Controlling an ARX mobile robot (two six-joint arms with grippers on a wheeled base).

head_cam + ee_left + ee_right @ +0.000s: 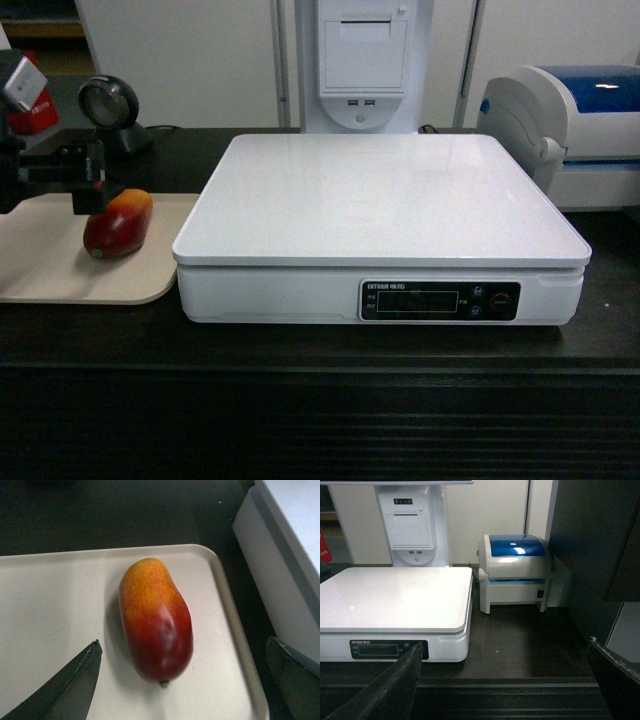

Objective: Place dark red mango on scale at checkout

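The dark red mango (155,620) lies on its side on the beige tray (40,262), near the tray's right rim, its orange-yellow end pointing away from the left wrist camera and its dark red end with the stem nub toward it. The tray sits on the checkout (320,400) counter just left of the scale (380,225), with a narrow dark strip of counter between them. The scale's white platter is bare and glossy; its black display strip faces the robot.

The left gripper (85,180) hovers above the mango with its jaws spread wide: in the left wrist view the two fingertips (75,680) stand on either side of the fruit, well apart from it, gripping nothing. From the head view it looks close over the fruit, though contact is hard to judge there.

The right gripper (505,680) is parted too and holds nothing, hanging in front of the counter edge, facing the scale and the white-and-blue printer (516,570) beside it. A round black scanner (108,105) stands behind the tray.
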